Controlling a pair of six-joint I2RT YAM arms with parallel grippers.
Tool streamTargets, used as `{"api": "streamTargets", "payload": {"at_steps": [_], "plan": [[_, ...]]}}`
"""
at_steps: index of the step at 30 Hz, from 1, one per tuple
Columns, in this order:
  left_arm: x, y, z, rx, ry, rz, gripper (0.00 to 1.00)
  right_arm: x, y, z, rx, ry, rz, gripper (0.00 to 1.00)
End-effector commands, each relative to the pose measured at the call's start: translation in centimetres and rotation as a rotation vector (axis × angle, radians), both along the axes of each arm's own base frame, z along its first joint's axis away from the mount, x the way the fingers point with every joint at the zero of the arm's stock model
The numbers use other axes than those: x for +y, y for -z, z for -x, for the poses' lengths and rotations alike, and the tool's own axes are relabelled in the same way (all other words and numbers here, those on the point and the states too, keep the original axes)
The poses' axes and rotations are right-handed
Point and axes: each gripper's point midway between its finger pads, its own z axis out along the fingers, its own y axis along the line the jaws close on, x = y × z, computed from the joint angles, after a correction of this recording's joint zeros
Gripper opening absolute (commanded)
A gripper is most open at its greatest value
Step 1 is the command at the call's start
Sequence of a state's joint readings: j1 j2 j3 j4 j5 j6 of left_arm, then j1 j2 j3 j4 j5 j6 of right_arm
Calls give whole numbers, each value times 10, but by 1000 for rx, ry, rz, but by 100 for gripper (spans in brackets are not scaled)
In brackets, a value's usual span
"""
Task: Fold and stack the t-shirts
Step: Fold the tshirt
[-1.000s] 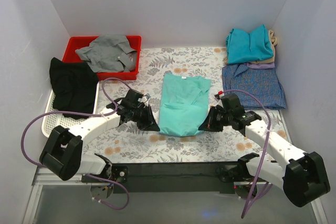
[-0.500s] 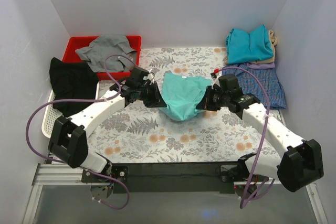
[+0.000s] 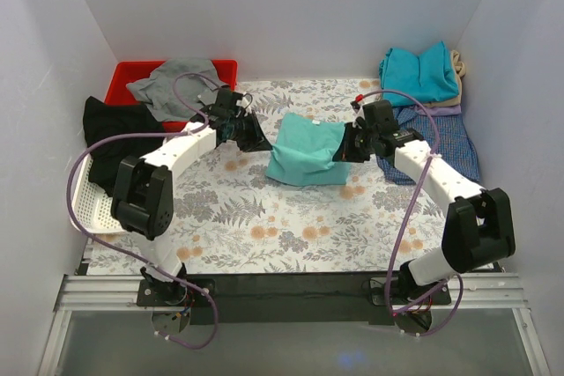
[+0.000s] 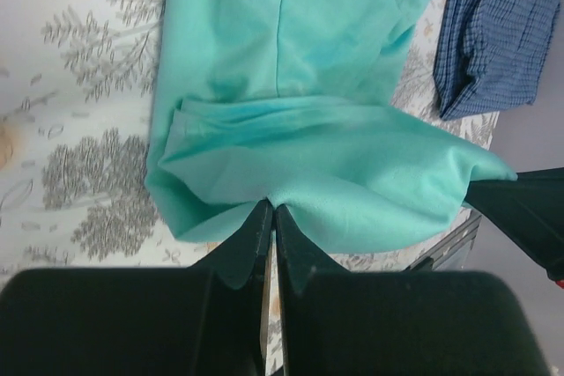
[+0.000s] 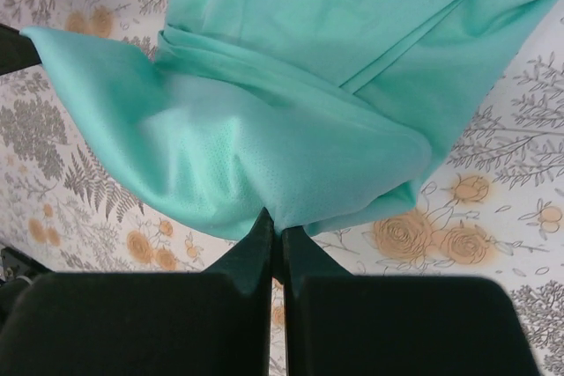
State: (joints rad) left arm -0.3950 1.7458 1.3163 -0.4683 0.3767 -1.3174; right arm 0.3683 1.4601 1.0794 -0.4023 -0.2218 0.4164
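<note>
The mint-green t-shirt [image 3: 304, 151] lies in the middle of the floral table, its near half lifted and carried back over its far half. My left gripper [image 3: 257, 140] is shut on its left bottom corner [image 4: 264, 195]. My right gripper [image 3: 344, 149] is shut on its right bottom corner [image 5: 278, 213]. The cloth [image 5: 291, 129] hangs slack between them, doubled over. A stack at the back right holds a teal-blue shirt [image 3: 419, 74] on top of beige and lavender ones. A blue check shirt [image 3: 427, 140] lies in front of that stack and shows in the left wrist view [image 4: 493, 33].
A red bin [image 3: 125, 77] at the back left holds a grey shirt [image 3: 176, 85]. A black garment [image 3: 119, 134] drapes over a white perforated tray [image 3: 92, 209] at the left. White walls enclose the table on three sides.
Both grippers have carried the mint-green shirt's bottom edge from the near side away toward the back, folding it in half. Both arms are now stretched far out.
</note>
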Motion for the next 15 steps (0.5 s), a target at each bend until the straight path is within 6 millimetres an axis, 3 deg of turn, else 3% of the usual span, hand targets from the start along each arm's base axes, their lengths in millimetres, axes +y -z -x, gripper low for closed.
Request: {"api": "streamTargets", "payload": {"at_steps": [1, 4, 8, 13, 15], "plan": [[-12, -26, -33, -116, 47, 56, 0, -1, -15, -25, -49, -9, -22, 1], [-23, -23, -59, -127, 73, 82, 0, -8, -6, -36, -18, 4, -30, 1], [-39, -25, -109, -162, 98, 120, 0, -18, 5, -52, 26, 24, -60, 1], [-50, -26, -148, -189, 129, 165, 0, -27, 19, -75, 42, 37, -56, 1], [-56, -42, -164, -238, 147, 194, 0, -28, 19, -85, 30, 36, -58, 1]]}}
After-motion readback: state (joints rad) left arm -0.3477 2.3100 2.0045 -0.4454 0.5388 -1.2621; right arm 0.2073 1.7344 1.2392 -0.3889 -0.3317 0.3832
